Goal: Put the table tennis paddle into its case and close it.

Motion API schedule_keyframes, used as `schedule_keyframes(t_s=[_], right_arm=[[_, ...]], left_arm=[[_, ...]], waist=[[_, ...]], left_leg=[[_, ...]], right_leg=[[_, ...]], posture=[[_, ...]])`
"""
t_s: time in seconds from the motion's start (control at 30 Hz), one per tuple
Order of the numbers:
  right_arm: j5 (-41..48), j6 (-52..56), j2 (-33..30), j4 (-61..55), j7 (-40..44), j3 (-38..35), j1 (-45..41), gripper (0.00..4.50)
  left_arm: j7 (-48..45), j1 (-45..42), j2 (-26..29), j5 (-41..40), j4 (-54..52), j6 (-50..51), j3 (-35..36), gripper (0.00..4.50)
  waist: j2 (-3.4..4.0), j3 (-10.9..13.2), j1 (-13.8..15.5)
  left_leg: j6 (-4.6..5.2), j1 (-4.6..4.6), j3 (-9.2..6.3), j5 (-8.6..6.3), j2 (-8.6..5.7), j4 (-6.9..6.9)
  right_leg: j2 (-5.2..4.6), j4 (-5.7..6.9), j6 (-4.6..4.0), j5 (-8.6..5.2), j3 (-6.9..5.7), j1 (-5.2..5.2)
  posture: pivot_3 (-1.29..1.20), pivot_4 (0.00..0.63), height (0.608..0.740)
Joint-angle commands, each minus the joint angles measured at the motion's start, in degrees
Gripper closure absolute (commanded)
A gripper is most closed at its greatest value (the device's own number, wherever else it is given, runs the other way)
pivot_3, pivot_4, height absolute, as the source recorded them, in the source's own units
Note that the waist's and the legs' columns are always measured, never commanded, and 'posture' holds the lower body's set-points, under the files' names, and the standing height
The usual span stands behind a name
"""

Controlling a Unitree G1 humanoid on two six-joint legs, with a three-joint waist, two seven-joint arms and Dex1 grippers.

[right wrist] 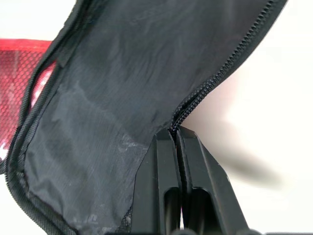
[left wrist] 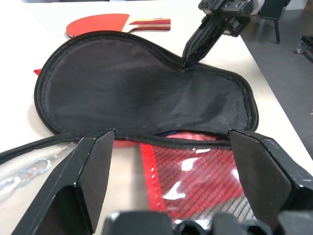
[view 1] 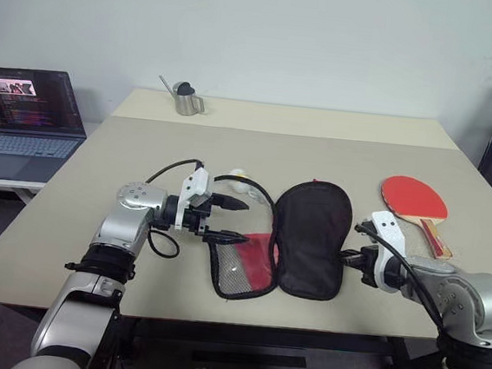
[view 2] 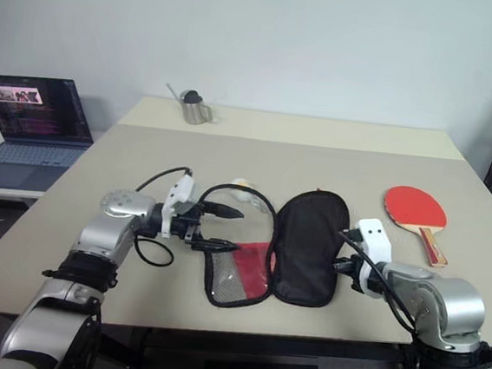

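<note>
One paddle [view 1: 414, 199] lies at two o'clock of one opened case [view 1: 310, 239]; right tool [left wrist: 188, 61] pinches its zipper edge, left tool [view 1: 234, 220] gapes empty.

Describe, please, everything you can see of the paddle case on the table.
The case lies unzipped and spread flat near the table's front edge: a black fabric half, and toward the robot's left a half with black mesh over red. A zipper runs round its rim. The right hand is shut on the black half's edge; the open left hand hovers at the mesh half. The table tennis paddle lies apart.
</note>
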Motion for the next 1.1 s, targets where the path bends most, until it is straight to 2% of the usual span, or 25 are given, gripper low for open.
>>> schedule_keyframes(t_s=[0.03, 0.5, 0.73, 0.87, 0.97, 1.0, 1.1], right_arm=[[-1.27, -4.63, -3.29, 4.4, 1.07, -2.45, -2.23, 4.48], [-4.99, -15.2, -4.12, 19.0, -0.01, -2.01, -7.18, 4.48], [-6.12, -16.78, -4.79, 20.07, 0.79, -0.98, -5.71, 4.48], [-6.88, -18.12, -5.51, 19.85, 0.21, -2.08, -5.18, 3.61], [-6.78, -18.53, -6.33, 18.28, 0.84, -1.91, -4.36, 2.59], [-7.27, -19.38, -7.14, 17.69, 1.19, -1.37, -3.94, 2.12], [-7.31, -22.13, -8.72, 16.04, 3.09, -1.45, -2.93, 1.24]], left_arm=[[0.45, -1.43, -0.52, -1.06, -1.71, -0.31, 0.25, 0.45], [1.63, -4.18, -2.63, -0.39, 1.56, -2.15, -0.05, 0.45], [2.21, -4.53, -2.7, -0.4, 2.49, -3.0, 0.31, 0.45], [3.8, -5.01, -2.9, -0.24, 3.62, -3.73, 0.8, 0.45], [5.34, -5.8, -3.32, -0.33, 4.91, -4.59, 1.27, 0.45], [5.83, -6.2, -3.48, -0.43, 5.42, -4.7, 1.43, 0.45], [6.68, -7.12, -3.7, -0.71, 6.62, -5.07, 1.8, 0.45]], waist=[[0.0, 0.0, 0.03], [0.0, 0.0, 0.11], [0.0, 0.0, 0.11], [0.0, 0.0, 0.12], [0.0, 0.0, 0.13], [0.0, 0.0, 0.14], [0.0, 0.0, 0.16]], left_leg=[[0.0, 0.0, 0.01, 0.0, -0.01, 0.01], [0.0, -0.01, 0.08, 0.0, -0.02, 0.01], [0.0, -0.01, 0.06, 0.0, -0.01, 0.02], [0.0, -0.01, 0.07, 0.0, -0.02, 0.02], [0.01, -0.01, 0.06, 0.0, -0.01, 0.03], [0.0, 0.0, 0.06, 0.0, -0.02, 0.04], [0.0, -0.01, 0.07, 0.0, -0.02, 0.05]], right_leg=[[0.0, -0.01, 0.0, 0.0, 0.02, 0.0], [0.06, -0.03, 0.02, 0.01, 0.13, -0.01], [0.09, -0.01, 0.02, 0.01, 0.14, 0.0], [0.09, -0.01, 0.02, 0.01, 0.15, 0.0], [0.1, -0.01, 0.03, 0.01, 0.15, 0.0], [0.1, -0.01, 0.03, 0.01, 0.14, 0.01], [0.1, 0.0, 0.04, 0.02, 0.15, 0.01]], posture=[[0.0, 0.15, 0.74], [0.0, 0.15, 0.74], [0.0, 0.15, 0.74], [0.0, 0.15, 0.74], [0.0, 0.15, 0.74], [0.0, 0.15, 0.74], [0.0, 0.15, 0.74]])
